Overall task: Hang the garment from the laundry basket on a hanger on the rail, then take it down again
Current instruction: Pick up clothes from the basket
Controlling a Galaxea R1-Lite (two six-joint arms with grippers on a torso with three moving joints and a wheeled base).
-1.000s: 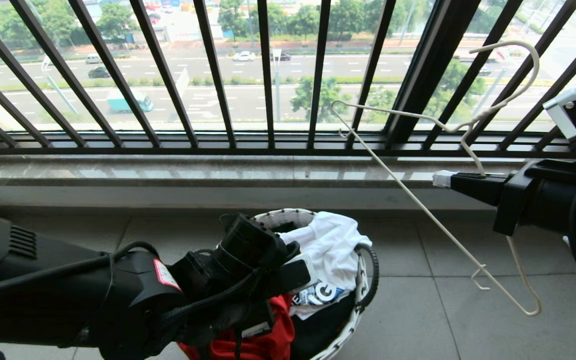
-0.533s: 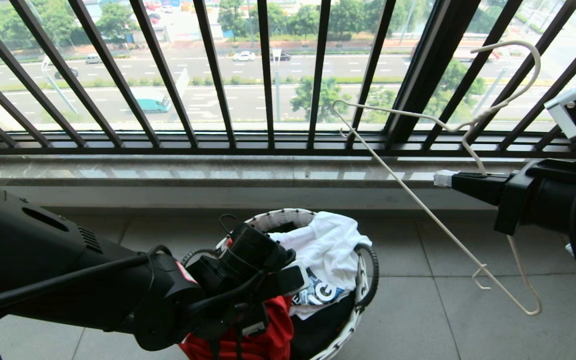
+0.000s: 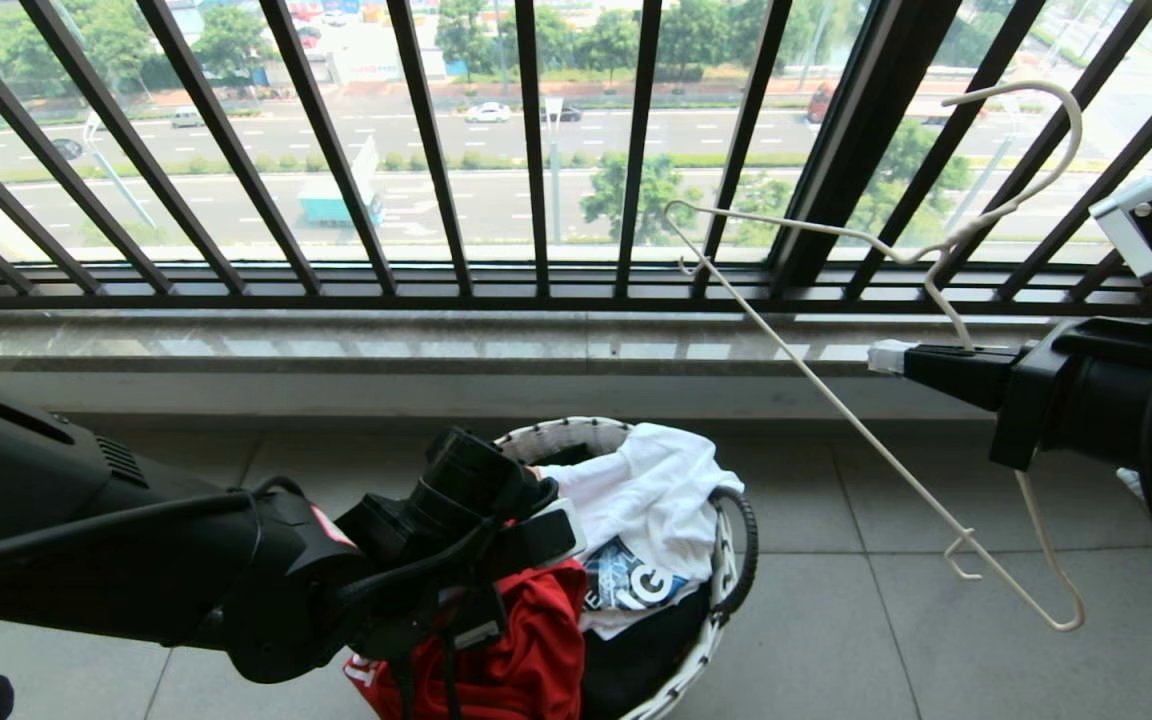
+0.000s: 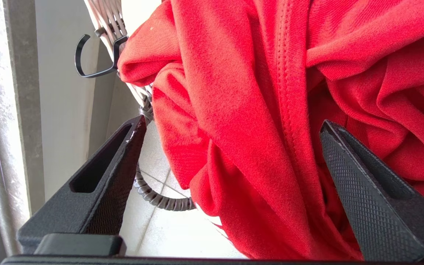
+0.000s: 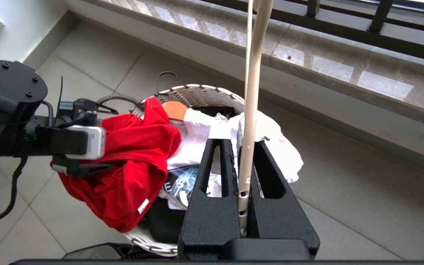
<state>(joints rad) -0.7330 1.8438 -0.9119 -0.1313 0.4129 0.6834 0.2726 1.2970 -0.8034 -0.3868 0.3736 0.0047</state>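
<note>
Now | laundry basket (image 5: 212, 94): garment (image 5: 131, 173) draped over rim | left gripper (image 4: 230, 154) spread | right gripper (image 5: 241, 147) clamps hanger (image 3: 866, 420)

Tiled floor with a laundry basket standing on it

Large pale grey floor tiles (image 3: 836, 600) fill the lower part of the head view, below a stone window ledge (image 3: 436, 345). The round white-rimmed laundry basket (image 3: 726, 590) stands on them at lower centre, heaped with clothes.
</note>
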